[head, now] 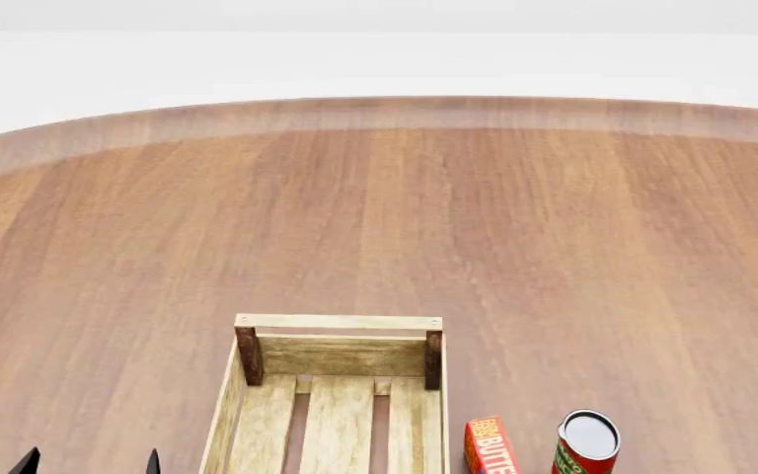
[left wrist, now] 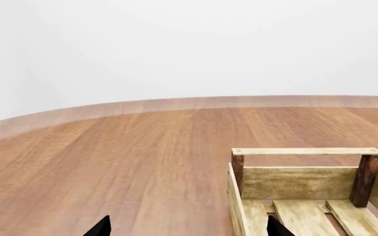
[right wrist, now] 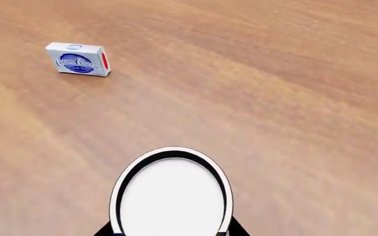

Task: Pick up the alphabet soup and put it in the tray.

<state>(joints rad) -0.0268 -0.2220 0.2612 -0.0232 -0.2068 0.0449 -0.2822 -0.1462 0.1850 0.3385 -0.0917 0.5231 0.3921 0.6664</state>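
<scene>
The wooden worktop [head: 485, 217] is filling most of every view, and on it the tray [head: 337, 341] is sitting near the robot, slightly left of centre in the head view, with nothing lying on the slats that are showing. Just right of the tray a red box [head: 490, 446] is lying flat, and beside that the red-and-green can [head: 587, 444] with the grey top is standing upright; a small white-and-blue box [right wrist: 78, 59] is resting well apart on open wood. The alphabet soup [right wrist: 172, 194] is appearing only in the right wrist view, its whitish top facing the camera and sitting between the dark tips of the right gripper [right wrist: 171, 231], which are bracketing it on both sides; whether they are pressing on the can or merely standing around it I cannot tell. The left gripper [left wrist: 185, 228] is hanging with its jaws apart and nothing between them, near the tray's left wall. My judgement is that the grasp is in hand; next, a firm hold needs confirming before lifting and carrying the can leftward over the tray.
</scene>
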